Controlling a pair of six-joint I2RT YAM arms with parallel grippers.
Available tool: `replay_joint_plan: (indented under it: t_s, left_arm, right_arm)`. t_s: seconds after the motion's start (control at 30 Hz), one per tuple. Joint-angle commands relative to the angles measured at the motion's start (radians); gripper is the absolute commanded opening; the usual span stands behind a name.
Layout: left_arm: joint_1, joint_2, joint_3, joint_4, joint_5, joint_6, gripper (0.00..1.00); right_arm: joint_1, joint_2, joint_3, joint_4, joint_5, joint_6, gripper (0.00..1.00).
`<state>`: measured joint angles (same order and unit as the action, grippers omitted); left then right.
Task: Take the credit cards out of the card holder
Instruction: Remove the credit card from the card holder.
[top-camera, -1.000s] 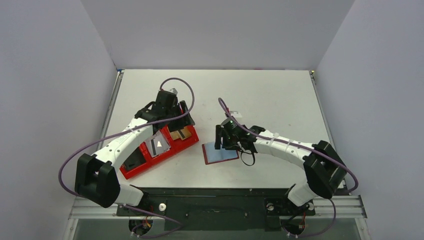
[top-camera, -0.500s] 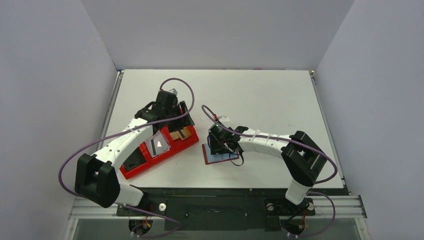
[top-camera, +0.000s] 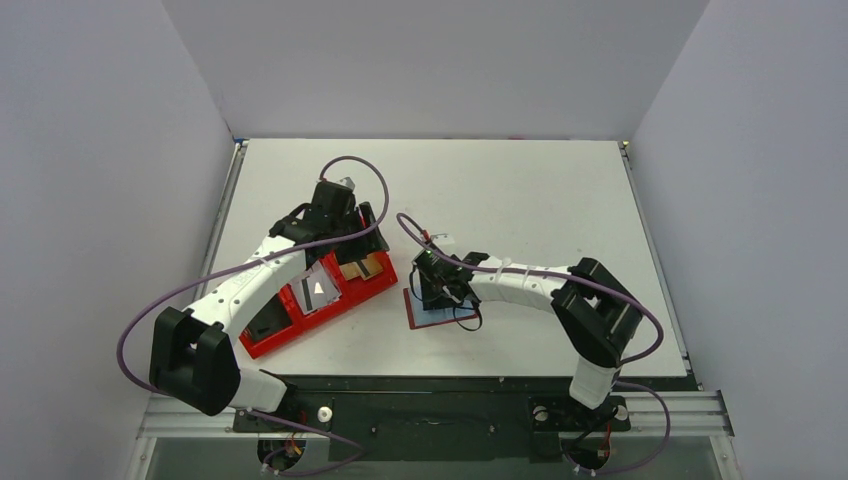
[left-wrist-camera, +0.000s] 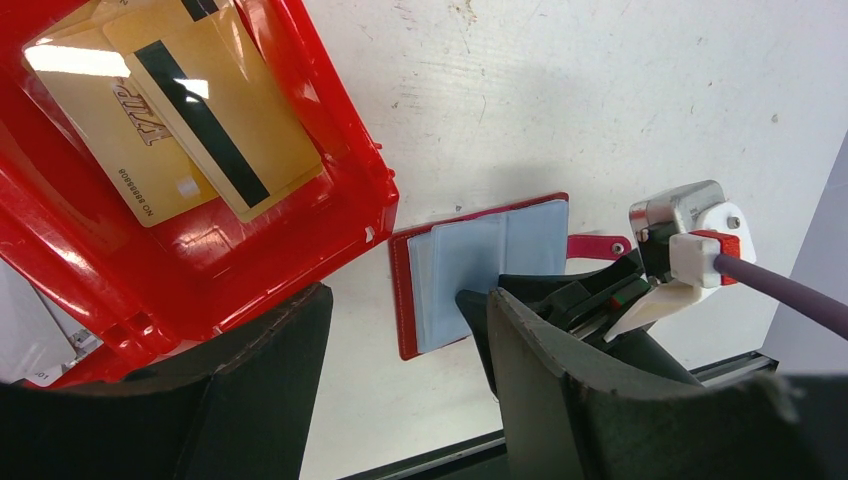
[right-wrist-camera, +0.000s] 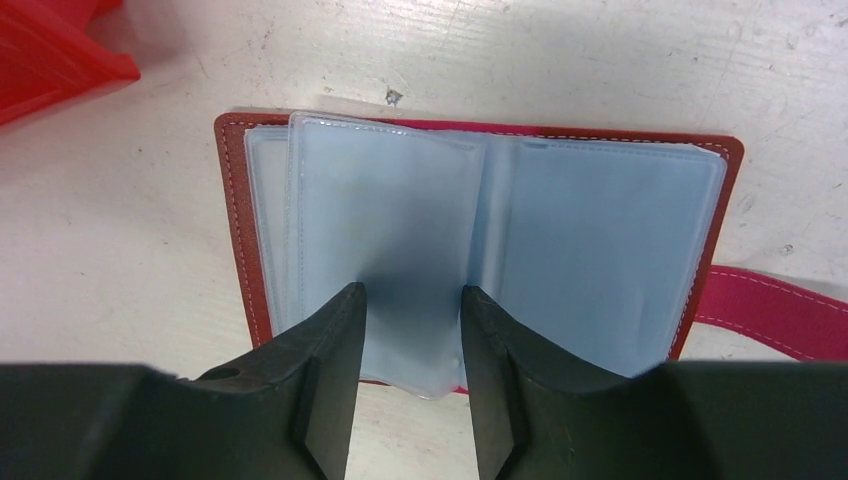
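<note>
The card holder (top-camera: 432, 314) lies open on the table, dark red cover down, pale blue sleeves up. It also shows in the left wrist view (left-wrist-camera: 500, 250) and the right wrist view (right-wrist-camera: 590, 230), its strap tab (right-wrist-camera: 770, 305) out to one side. No card shows in its sleeves. My right gripper (top-camera: 437, 292) is low over it, jaws partly open (right-wrist-camera: 412, 295), straddling the middle sleeve. My left gripper (top-camera: 340, 212) is open and empty (left-wrist-camera: 405, 300), above the red tray's end. Tan-gold credit cards (left-wrist-camera: 190, 120) and a silver-grey one (top-camera: 318, 290) lie in the tray.
The bright red compartment tray (top-camera: 283, 335) lies slanted left of the holder, its corner (left-wrist-camera: 385, 215) a short way from the holder's edge. The right arm's purple cable (top-camera: 415, 230) loops over the table behind the holder.
My right gripper has moved left and down onto the open card holder, which it now partly covers. The left arm, tray and cards have not moved.
</note>
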<state>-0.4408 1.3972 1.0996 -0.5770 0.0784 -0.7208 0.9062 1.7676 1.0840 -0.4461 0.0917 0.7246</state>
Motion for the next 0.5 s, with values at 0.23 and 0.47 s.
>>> replay_joint_plan:
  t_s: [0.23, 0.47]
  left_arm:
    - [-0.002, 0.001, 0.015, 0.008, 0.01, 0.023, 0.56]
    - [-0.013, 0.015, 0.019, 0.007, 0.024, 0.034, 0.56]
  right_arm:
    - [-0.005, 0.023, -0.012, 0.01, 0.027, 0.006, 0.08]
    - [-0.048, -0.003, -0.087, 0.067, -0.044, 0.021, 0.0]
